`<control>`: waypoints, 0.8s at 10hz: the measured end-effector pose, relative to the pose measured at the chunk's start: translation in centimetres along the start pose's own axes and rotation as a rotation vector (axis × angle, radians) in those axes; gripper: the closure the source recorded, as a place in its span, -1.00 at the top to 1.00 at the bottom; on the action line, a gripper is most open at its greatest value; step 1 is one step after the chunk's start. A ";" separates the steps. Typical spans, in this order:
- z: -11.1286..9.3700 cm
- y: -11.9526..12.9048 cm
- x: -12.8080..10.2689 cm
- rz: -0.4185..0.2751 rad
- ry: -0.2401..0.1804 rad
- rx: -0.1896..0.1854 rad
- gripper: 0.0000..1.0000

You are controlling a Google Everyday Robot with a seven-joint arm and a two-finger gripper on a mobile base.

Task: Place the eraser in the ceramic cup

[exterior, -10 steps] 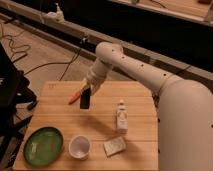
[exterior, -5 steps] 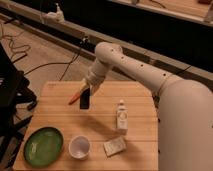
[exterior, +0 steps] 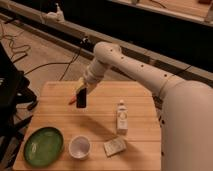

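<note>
Eraser (exterior: 82,101): black block, held on end in the gripper (exterior: 81,94), which is clamped shut on its upper part. It hangs above the rear left area of the wooden table (exterior: 55,107), well apart from the ceramic cup (exterior: 79,147). The cup stands upright near the front edge, with nothing visible inside it. A green bowl (exterior: 44,146) sits just beside the cup on its left. A pale beige block (exterior: 114,146) lies near its right. A slim white bottle (exterior: 121,117) lies flat behind that block. A small orange-red item (exterior: 73,101) shows just left of the eraser; whether it rests on the table cannot be told.
</note>
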 end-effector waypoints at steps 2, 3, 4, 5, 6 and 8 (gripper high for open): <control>0.1 0.6 1.2 -0.081 0.003 -0.042 -1.00; 0.3 0.9 1.9 -0.125 0.011 -0.061 -1.00; 0.5 1.0 2.4 -0.153 0.017 -0.071 -1.00; 0.7 1.5 3.1 -0.209 0.023 -0.090 -1.00; 0.6 1.9 3.7 -0.259 0.022 -0.102 -1.00; 0.4 2.8 4.8 -0.353 0.021 -0.121 -1.00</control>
